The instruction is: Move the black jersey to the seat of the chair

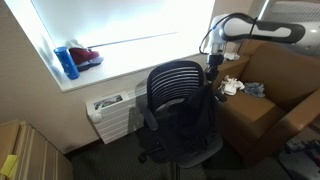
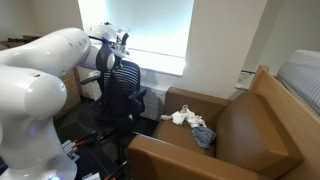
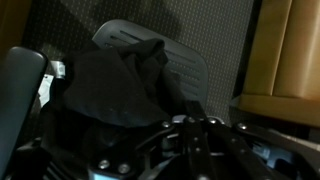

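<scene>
Nearest, the gripper (image 3: 190,128) fills the wrist view's dark lower edge; it is closed. Just beyond it lies one jersey (image 3: 118,85), plain black, limp and bunched in folds, partly covering a grey pad (image 3: 185,55). One chair (image 1: 176,88) stands beside one armchair (image 1: 262,105), whose seat holds two cloths: a white cloth (image 2: 181,118) and a blue cloth (image 2: 204,136).
</scene>
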